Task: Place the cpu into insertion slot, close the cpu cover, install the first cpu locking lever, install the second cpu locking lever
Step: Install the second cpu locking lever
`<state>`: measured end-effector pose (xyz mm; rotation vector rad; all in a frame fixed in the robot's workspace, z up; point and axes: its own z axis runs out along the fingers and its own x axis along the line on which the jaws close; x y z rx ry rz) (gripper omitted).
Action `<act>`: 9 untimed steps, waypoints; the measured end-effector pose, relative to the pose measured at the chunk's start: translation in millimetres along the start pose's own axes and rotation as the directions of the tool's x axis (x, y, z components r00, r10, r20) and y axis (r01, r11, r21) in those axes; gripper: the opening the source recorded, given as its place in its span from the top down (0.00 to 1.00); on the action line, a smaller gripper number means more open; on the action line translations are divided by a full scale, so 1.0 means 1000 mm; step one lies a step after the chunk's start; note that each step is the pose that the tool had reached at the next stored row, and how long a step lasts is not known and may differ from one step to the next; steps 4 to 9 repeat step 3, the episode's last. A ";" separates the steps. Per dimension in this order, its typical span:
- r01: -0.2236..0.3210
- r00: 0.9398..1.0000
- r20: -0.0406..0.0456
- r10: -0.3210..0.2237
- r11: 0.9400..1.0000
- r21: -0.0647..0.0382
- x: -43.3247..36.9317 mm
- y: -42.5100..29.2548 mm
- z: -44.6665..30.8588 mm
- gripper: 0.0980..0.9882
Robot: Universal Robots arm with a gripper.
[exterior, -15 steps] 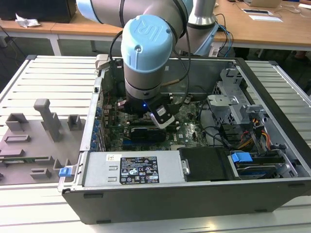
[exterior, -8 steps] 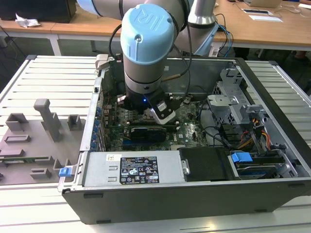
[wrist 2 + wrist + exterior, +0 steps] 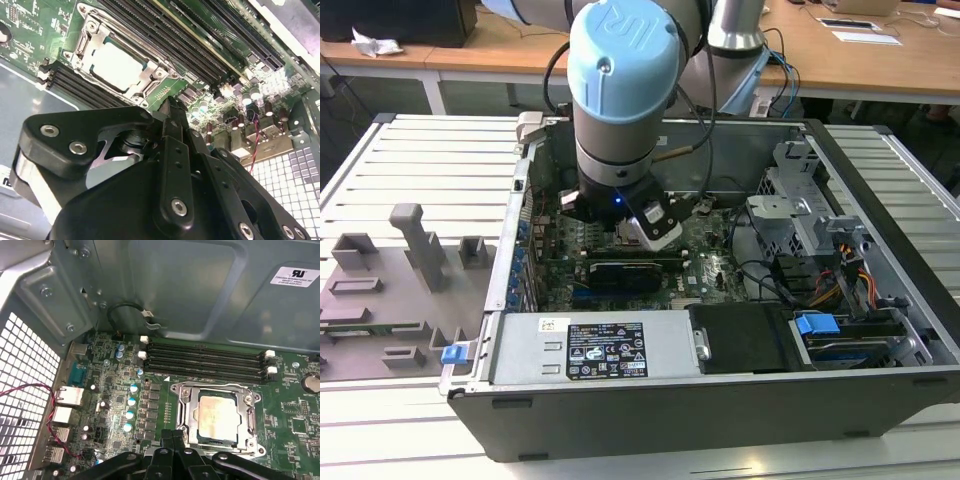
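Note:
The cpu (image 3: 217, 417) lies flat in the insertion slot (image 3: 186, 429) on the green board, its dull silvery top facing up. The cpu cover (image 3: 189, 399) lies down around it as a silvery frame, and the chip shows through its window. In the second wrist view, the cpu (image 3: 117, 65) and the cpu cover (image 3: 150, 75) look the same. My gripper (image 3: 172, 432) hovers just beside the socket's edge, shut with nothing between its fingers (image 3: 172, 107). Thin metal levers run along the socket's sides; I cannot tell whether they are latched.
Long black memory slots (image 3: 205, 362) run beside the socket. The arm (image 3: 620, 100) reaches down into the open computer case (image 3: 720, 400), over the green board (image 3: 715, 270). A perforated case wall (image 3: 25, 390) with red wires stands close by. Grey fixtures (image 3: 410, 260) sit at the exterior view's left.

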<state>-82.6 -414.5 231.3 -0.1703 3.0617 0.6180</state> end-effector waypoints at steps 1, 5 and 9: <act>0.000 1.000 0.000 0.000 1.000 0.000 0.0000 0.0000 -0.0001 0.99; 0.000 1.000 0.000 0.000 1.000 0.000 0.0000 0.0001 -0.0002 0.99; 0.000 1.000 0.000 0.000 1.000 0.000 0.0000 0.0001 -0.0002 0.99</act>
